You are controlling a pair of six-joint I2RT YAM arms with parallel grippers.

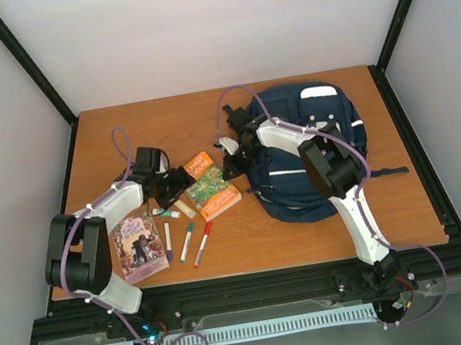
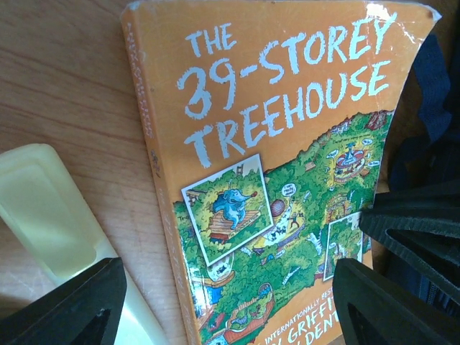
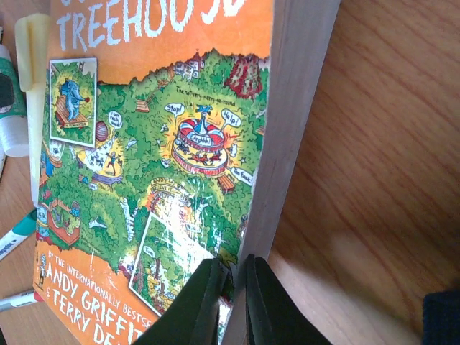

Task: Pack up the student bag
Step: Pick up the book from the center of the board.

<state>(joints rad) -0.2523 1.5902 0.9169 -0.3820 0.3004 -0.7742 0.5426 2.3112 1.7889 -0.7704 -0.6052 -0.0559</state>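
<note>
The student bag (image 1: 313, 135), navy with white stripes, lies at the table's right rear. An orange-and-green paperback, "The 39-Storey Treehouse" (image 1: 211, 186), lies just left of it. My right gripper (image 3: 233, 287) is shut on the long page-side edge of that book (image 3: 158, 144), one finger on the cover and one against the pages. My left gripper (image 2: 230, 302) hangs open low over the book (image 2: 287, 144) near its spine, with nothing between its fingers. The right gripper's dark fingers (image 2: 417, 230) show at the book's far edge.
A pale yellow highlighter (image 2: 50, 208) lies beside the spine. A second, purple-covered book (image 1: 139, 247) and several markers (image 1: 187, 241) lie near the front left. A dark bag strap (image 2: 431, 93) lies past the orange book.
</note>
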